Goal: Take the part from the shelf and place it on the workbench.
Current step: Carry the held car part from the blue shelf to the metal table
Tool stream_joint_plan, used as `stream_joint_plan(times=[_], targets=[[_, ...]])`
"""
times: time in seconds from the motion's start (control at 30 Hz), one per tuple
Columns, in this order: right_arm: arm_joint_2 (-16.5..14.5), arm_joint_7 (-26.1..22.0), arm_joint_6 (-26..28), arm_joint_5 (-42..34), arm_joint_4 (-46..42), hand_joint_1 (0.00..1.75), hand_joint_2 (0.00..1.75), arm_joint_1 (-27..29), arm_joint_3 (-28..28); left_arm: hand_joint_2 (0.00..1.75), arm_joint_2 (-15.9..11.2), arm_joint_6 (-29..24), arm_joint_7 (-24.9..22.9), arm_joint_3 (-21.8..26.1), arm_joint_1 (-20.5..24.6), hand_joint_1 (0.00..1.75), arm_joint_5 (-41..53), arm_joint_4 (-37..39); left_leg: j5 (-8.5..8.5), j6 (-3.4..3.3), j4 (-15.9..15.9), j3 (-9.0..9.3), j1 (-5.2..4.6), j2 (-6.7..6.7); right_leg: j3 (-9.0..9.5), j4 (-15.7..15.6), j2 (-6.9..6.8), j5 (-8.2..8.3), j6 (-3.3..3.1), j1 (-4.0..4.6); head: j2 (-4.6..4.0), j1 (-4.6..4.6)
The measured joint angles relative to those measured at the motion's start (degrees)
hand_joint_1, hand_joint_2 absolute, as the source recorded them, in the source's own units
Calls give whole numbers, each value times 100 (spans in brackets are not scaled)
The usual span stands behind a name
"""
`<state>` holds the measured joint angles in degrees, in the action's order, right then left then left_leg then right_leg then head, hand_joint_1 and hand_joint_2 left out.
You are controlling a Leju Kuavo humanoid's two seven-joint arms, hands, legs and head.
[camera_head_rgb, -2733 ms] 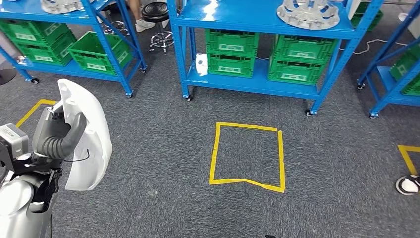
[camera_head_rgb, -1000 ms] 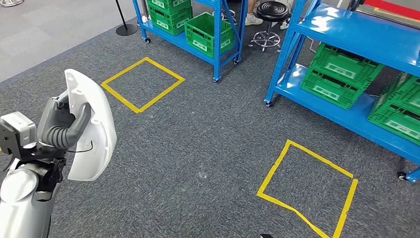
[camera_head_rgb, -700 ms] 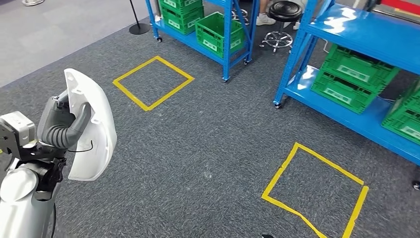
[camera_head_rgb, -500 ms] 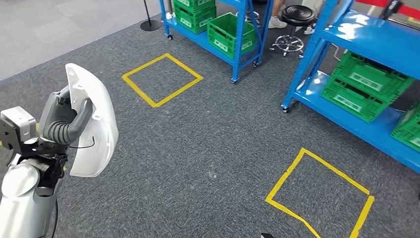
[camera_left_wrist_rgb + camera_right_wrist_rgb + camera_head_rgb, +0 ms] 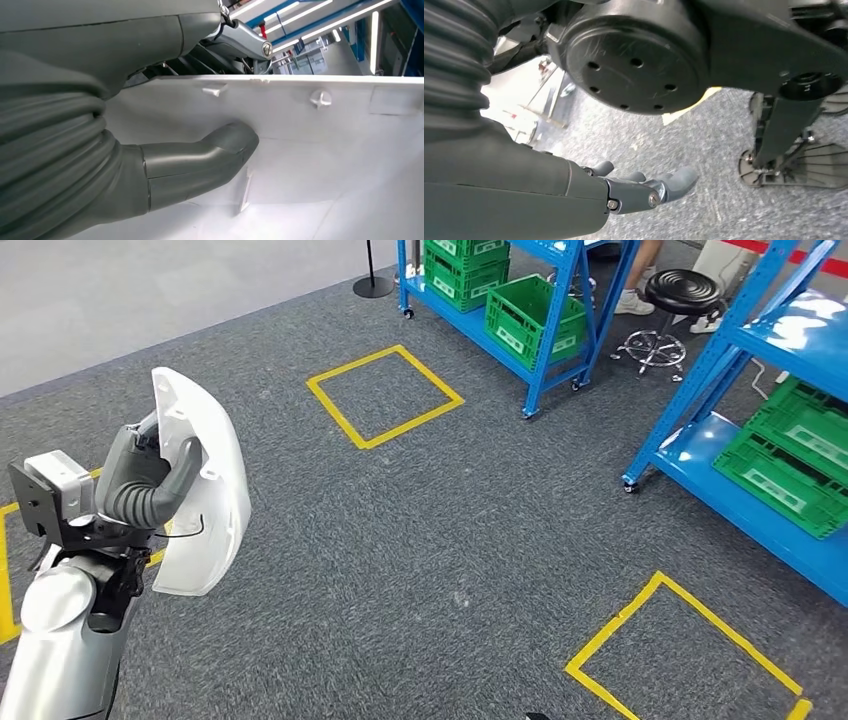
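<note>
My left hand grips the white part, a curved shell held upright above the grey carpet floor at my left side. My thumb presses flat on the part's inner face while my other fingers wrap over its top edge. Further right on the floor lies a yellow tape square, and behind it stands a blue shelf rack holding green crates on its lowest level. A black stool stands between that rack and a second blue shelf rack at the right edge, which also carries green crates. My right hand hangs above the carpet holding nothing, its fingers stretched out straight and slightly spread.
</note>
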<state>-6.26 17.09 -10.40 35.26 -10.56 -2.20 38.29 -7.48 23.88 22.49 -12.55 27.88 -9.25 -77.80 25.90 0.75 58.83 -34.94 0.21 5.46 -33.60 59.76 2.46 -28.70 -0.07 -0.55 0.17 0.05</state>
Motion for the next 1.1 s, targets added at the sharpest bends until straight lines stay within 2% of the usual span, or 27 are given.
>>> stream_joint_plan(times=[0.07, 0.13, 0.2, 0.23, 0.27, 0.3, 0.33, 0.37, 0.43, 0.47, 0.5, 0.57, 0.63, 0.7, 0.73, 0.77, 0.8, 0.83, 0.87, 0.93, 0.97, 1.0, 1.07, 1.1], targets=[[-5, -10, 1, 8, 0, 0, 175, -4, 1, 175, -13, -4, 1, 3, -25, 175, 0, -3, -18, 77, -18, -16, 13, 36, 27, -40, -98, 36, -85, 7, 0, 3], [-9, -13, 3, 11, 0, 0, 175, -9, 2, 175, -38, -9, 4, 9, -52, 175, 0, -6, 113, 132, 190, -120, 6, -157, 62, -93, -198, 75, -170, -6, 0, -18], [-11, -15, 6, 15, 0, 0, 175, 1, 2, 175, -53, -12, 8, 13, -75, 175, 1, -6, 464, 175, 830, -415, 3, -408, 68, -114, -300, 84, -216, -4, 0, -43], [-12, -15, 7, 18, 0, 0, 175, 10, 2, 175, -56, -12, 9, 13, -91, 175, 1, -3, 640, 196, 1222, -599, 8, -457, 64, -113, -357, 81, -224, 1, 0, -45], [-12, -15, 8, 21, 0, 0, 175, 16, 2, 175, -63, -12, 11, 13, -116, 175, 2, 1, 730, 210, 1504, -730, 15, -478, 62, -112, -416, 79, -227, 4, 0, -45], [-12, -15, 8, 22, 0, 0, 175, 19, 2, 175, -73, -12, 16, 14, -142, 175, 3, 4, 712, 216, 1592, -764, 20, -489, 62, -111, -473, 76, -226, 5, 0, -46], [-13, -15, 9, 24, 0, 0, 175, 17, 2, 175, -83, -12, 22, 15, -162, 175, 4, 7, 592, 215, 1449, -680, 23, -506, 65, -110, -529, 73, -222, 5, 0, -46], [-14, -15, 9, 25, 0, 0, 175, 14, 2, 175, -92, -12, 29, 20, -175, 175, 5, 5, 405, 207, 1100, -489, 24, -551, 72, -108, -582, 67, -213, 6, 0, -46], [-16, -15, 9, 31, 0, 0, 175, 9, 2, 175, -101, -12, 42, 33, -175, 175, 7, -6, 132, 158, 307, -60, 3, -744, 89, -98, -671, 43, -174, 25, 0, -44], [-16, -15, 10, 39, 0, 0, 175, 5, 2, 175, -105, -12, 47, 40, -176, 175, 7, -15, 78, 120, 68, 66, -13, -804, 95, -93, -712, 32, -146, 39, 0, -41], [-16, -14, 10, 49, 0, 0, 175, 3, 2, 175, -114, -12, 50, 48, -182, 175, 7, -21, 73, 79, -37, 114, -30, -823, 100, -91, -751, 24, -115, 53, 0, -35], [-16, -14, 11, 68, 0, 0, 175, -6, 2, 175, -145, -12, 51, 79, -206, 175, 7, -35, 51, -1, -59, 103, -40, -714, 107, -93, -820, 16, -47, 55, 0, -27], [-16, -15, 9, 83, 0, 0, 175, -10, 2, 175, -173, -12, 60, 113, -225, 175, 9, -65, 17, -72, -83, 101, -20, -618, 47, 58, -658, -103, 22, 30, 0, -21], [-16, -15, 5, 99, 0, 0, 175, -3, 1, 175, -180, -13, 69, 129, -248, 175, 14, -94, -2, -119, -94, 100, -2, -526, -212, 623, -384, -418, 64, 10, 0, -3], [-16, -15, 4, 107, 0, 0, 175, 5, 1, 175, -183, -14, 70, 134, -269, 175, 16, -98, -3, -131, -92, 95, -3, -474, -401, 1016, -317, -590, 73, 10, 0, 4], [-16, -15, 3, 113, 0, 0, 175, 11, 1, 175, -184, -14, 70, 137, -298, 175, 17, -101, -3, -136, -87, 89, -6, -416, -569, 1347, -290, -696, 77, 10, 0, 7], [-16, -16, 2, 118, 0, 0, 175, 12, 2, 175, -184, -15, 70, 138, -328, 175, 17, -102, -3, -137, -79, 85, -9, -353, -664, 1517, -279, -707, 74, 12, 0, 7], [-16, -17, 3, 121, 0, 0, 175, 10, 2, 175, -185, -15, 70, 142, -353, 175, 17, -104, -2, -135, -68, 82, -9, -287, -652, 1466, -270, -607, 65, 12, 0, 8], [-16, -17, 7, 124, 0, 0, 175, 7, 2, 175, -186, -16, 70, 145, -371, 175, 17, -108, -1, -131, -56, 81, -7, -223, -531, 1197, -245, -420, 50, 10, 0, 9], [-13, -15, 17, 129, 0, 0, 175, 5, 1, 175, -187, -19, 74, 153, -383, 175, 17, -127, 4, -102, -28, 69, -7, -104, -160, 414, -84, -79, 15, 4, 0, 8], [-11, -18, 22, 129, 0, 0, 175, 4, 1, 175, -188, -20, 78, 156, -385, 175, 17, -138, 3, -72, -19, 52, -8, -50, -37, 141, -19, 0, -1, 4, 0, 8], [-9, -19, 26, 129, 0, 0, 175, 2, 1, 175, -191, -22, 81, 160, -392, 175, 17, -148, -2, -36, -18, 35, -6, -2, 24, -2, 20, 16, -17, 11, 0, 7], [-8, -6, 42, 128, 0, 0, 175, -7, 1, 175, -203, -26, 85, 176, -422, 175, 17, -163, -30, 48, -46, 3, 2, 89, 38, -43, -49, 23, -69, 21, 0, 6], [-9, 8, 55, 128, 0, 0, 175, -11, 1, 175, -213, -28, 85, 185, -444, 175, 17, -175, -28, 80, -38, -10, 5, 70, 57, -69, -98, 43, -107, 17, 0, 6]])
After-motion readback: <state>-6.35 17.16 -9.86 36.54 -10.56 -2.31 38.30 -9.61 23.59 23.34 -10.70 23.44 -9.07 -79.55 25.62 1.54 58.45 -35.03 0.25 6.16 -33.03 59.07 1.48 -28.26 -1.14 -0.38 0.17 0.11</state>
